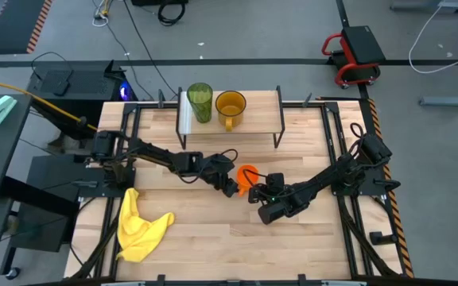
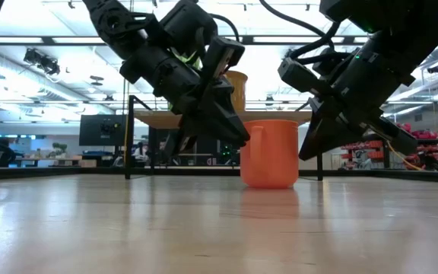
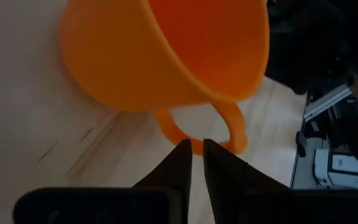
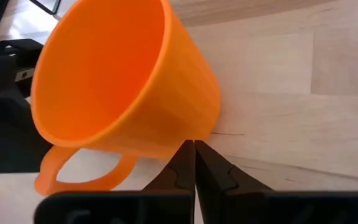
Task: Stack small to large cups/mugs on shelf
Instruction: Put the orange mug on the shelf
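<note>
Left end effector (image 3: pixel 197 148) meets orange mug (image 3: pixel 166 53) handle.

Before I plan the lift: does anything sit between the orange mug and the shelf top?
Nothing visible blocks it. The orange mug stands upright on the table between both end effectors, with bare tabletop up to the shelf. The green tumbler and yellow mug already occupy the shelf's left half.

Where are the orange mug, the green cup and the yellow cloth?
orange mug (image 2: pixel 271 152): low view, on its side wall.
green cup (image 1: pixel 199 102): high view, on its open top.
yellow cloth (image 1: pixel 140 229): high view, on its middle folds.
</note>
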Motion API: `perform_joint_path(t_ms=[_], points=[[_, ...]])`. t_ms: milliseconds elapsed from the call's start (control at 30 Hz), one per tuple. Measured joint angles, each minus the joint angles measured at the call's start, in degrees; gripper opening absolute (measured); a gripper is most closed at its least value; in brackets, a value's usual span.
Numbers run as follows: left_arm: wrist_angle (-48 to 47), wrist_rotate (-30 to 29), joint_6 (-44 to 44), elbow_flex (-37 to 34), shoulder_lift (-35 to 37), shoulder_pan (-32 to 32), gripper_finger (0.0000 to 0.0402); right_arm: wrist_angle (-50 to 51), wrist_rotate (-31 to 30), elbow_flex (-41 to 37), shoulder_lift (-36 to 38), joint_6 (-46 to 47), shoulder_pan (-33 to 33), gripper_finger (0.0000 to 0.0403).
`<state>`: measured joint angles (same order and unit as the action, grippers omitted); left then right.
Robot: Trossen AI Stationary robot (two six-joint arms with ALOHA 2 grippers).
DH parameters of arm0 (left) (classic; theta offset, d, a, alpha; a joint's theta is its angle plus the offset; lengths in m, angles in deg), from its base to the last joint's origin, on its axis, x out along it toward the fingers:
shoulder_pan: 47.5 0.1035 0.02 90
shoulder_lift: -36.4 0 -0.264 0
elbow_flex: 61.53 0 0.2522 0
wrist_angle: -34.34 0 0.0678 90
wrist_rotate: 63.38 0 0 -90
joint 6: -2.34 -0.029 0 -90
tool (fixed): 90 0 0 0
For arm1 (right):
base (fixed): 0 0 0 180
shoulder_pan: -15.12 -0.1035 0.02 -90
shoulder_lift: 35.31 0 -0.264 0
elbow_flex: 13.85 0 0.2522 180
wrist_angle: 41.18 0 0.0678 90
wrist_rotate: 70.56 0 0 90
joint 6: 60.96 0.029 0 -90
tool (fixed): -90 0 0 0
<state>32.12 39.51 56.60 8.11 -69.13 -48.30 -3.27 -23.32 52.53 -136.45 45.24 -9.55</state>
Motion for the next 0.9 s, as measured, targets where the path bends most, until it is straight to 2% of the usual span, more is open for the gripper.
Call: perform_joint_path(t_ms=[267, 400, 500, 633, 800, 900], points=[[-0.6, 0.4, -0.1, 0.0, 0.0, -2.9, 0.0059, 0.6, 2.1, 0.0, 0.3, -0.9, -2.1, 0.0003], [-0.2, 0.3, -3.2, 0.0, 0.0, -4.0, 0.0070, 3.6, 2.1, 0.0, 1.5, -0.8, -4.0, 0.0011], [-0.2, -2.9, -7.0, 0.0, 0.0, -4.7, 0.0081, 6.4, 2.3, 0.0, 3.5, 0.4, -6.1, 0.0016], [-0.4, -9.4, -11.3, -0.2, 0.0, -4.6, 0.0095, 7.8, -0.5, 0.0, 5.6, 0.6, -9.6, 0.0015], [2.4, -10.3, -13.1, -0.2, -2.4, -3.4, 0.0106, 8.1, -4.4, 0.0, 6.9, 0.5, -12.8, 0.0015], [3.6, -8.8, -13.4, -0.2, -4.8, -3.9, 0.0107, 8.3, -4.9, 0.0, 7.1, 0.4, -14.0, 0.0017]])
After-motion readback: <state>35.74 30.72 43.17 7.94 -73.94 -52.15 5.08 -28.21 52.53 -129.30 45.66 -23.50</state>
